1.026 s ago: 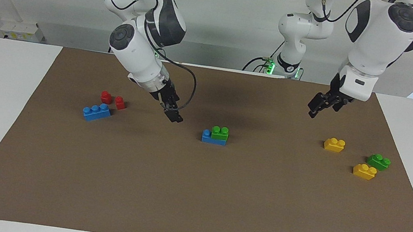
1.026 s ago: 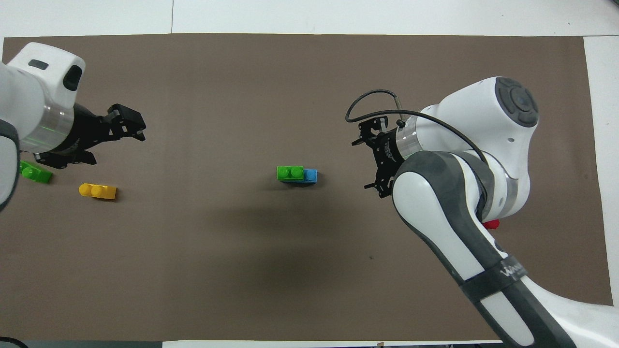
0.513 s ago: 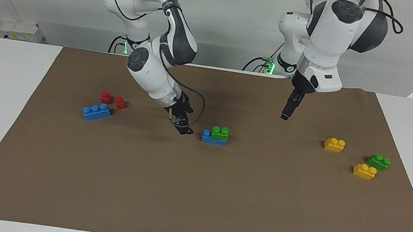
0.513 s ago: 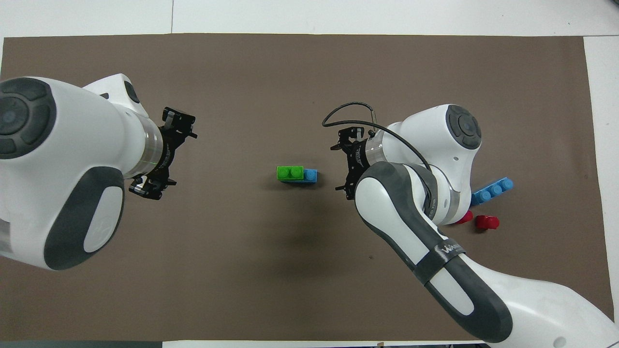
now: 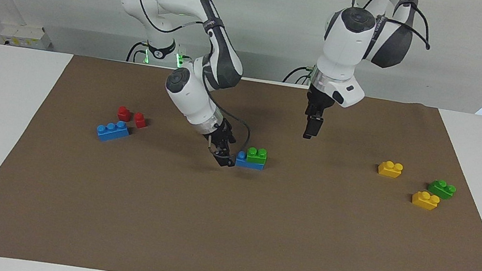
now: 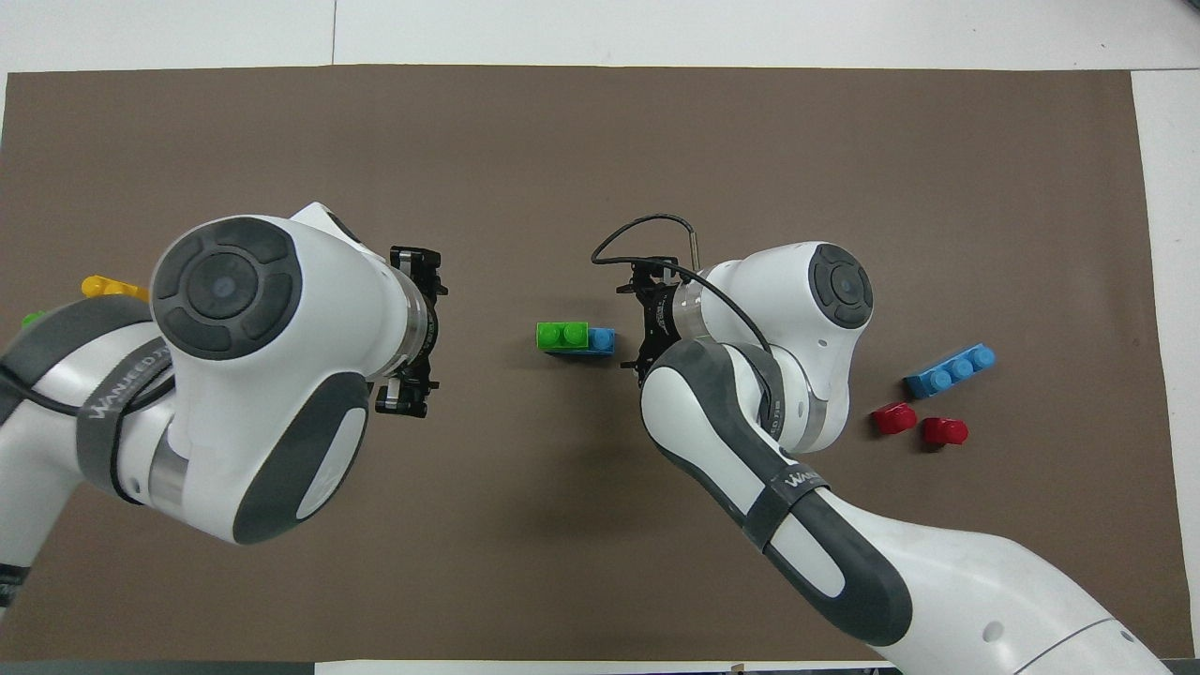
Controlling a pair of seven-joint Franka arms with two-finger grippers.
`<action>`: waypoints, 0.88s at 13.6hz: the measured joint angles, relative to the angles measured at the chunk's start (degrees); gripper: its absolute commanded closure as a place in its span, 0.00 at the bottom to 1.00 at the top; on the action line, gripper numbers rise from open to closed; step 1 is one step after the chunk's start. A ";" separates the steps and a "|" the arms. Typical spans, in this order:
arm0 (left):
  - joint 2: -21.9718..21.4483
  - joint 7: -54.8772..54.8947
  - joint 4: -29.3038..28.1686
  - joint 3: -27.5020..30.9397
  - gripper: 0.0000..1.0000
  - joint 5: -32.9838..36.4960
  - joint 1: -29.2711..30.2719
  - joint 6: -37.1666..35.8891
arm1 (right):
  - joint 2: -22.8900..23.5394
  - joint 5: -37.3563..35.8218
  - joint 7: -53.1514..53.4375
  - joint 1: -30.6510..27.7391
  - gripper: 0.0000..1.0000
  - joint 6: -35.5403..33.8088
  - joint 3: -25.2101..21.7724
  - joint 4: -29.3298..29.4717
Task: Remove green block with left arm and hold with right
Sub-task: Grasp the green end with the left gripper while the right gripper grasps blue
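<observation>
Fingers of our right gripper (image 5: 226, 161) are sitting spread beside the small bright-green plastic two-stud brick (image 5: 257, 155); our raised left gripper is open.

1 high camera faces the robots, 1 looks down overhead; both share the brown mat (image 5: 255, 233).

**Green block: seated on blue brick, mid-mat**

Green block (image 5: 257, 155) (image 6: 562, 336): small, bright green, two round studs up. Sits upright and level on a longer blue brick (image 5: 249, 161) (image 6: 600, 339), covering the two studs toward the left arm's end; one blue stud stays bare. Stack rests on the brown mat (image 5: 227, 229).
</observation>
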 measured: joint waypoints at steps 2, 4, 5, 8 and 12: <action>1.87 -4.87 -0.17 -0.01 0.00 0.00 -1.40 2.24 | 1.05 0.04 0.01 0.89 0.00 0.95 -0.01 -0.09; 3.90 -7.73 -0.35 0.01 0.00 0.00 -2.73 4.59 | 1.93 0.04 0.01 1.14 0.00 1.44 -0.01 -0.11; 4.87 -9.05 -0.44 0.03 0.00 0.00 -3.41 5.60 | 2.33 0.05 0.01 1.18 0.00 2.24 0.00 -0.14; 7.87 -13.56 -0.67 0.06 0.00 0.00 -5.49 9.04 | 3.52 1.40 0.01 2.16 0.00 5.13 0.01 -0.46; 9.92 -17.54 -0.76 0.09 0.00 0.00 -6.77 11.49 | 3.96 3.34 0.01 3.89 0.22 7.55 0.00 -0.54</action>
